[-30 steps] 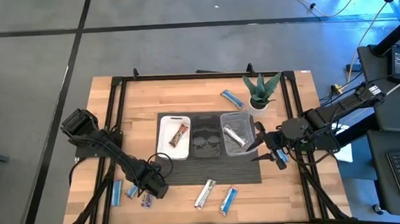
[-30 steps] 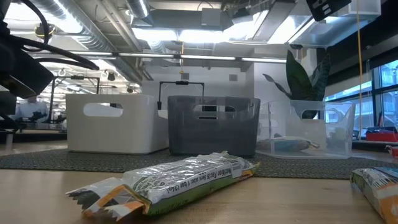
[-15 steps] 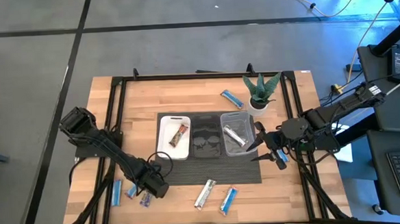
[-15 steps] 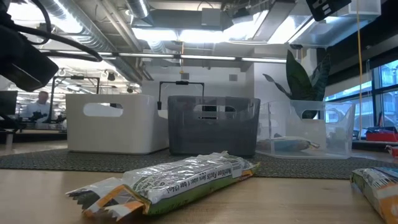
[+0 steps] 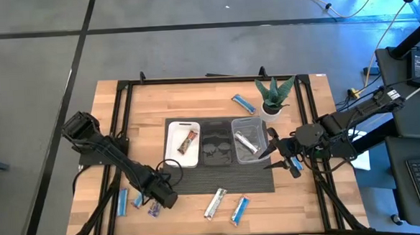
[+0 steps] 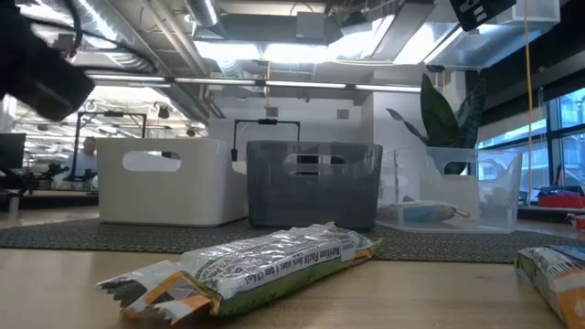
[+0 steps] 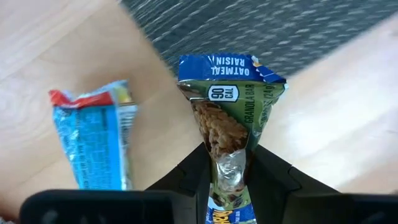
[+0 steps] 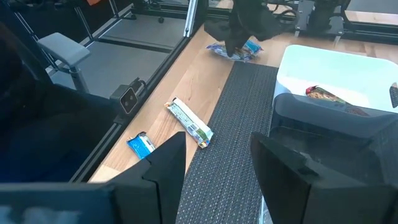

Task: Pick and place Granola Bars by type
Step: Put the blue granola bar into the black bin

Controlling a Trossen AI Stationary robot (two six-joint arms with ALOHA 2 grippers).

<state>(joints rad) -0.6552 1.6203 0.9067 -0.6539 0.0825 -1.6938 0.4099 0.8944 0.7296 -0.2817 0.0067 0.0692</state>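
Blue-green granola bar (image 7: 229, 118) between left jaws

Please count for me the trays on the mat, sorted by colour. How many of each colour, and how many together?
White tray: 1
Black tray: 1
Clear tray: 1
Total: 3 trays

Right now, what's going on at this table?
The robot is sorting granola bars into trays. The left gripper, near the table's front left corner, has its fingers pinched on an oatmeal raisin bar, with a blue bar lying beside it. The right gripper waits open beside the clear tray, which holds a silver bar. The white tray holds a dark red bar. A few more bars lie loose on the table.
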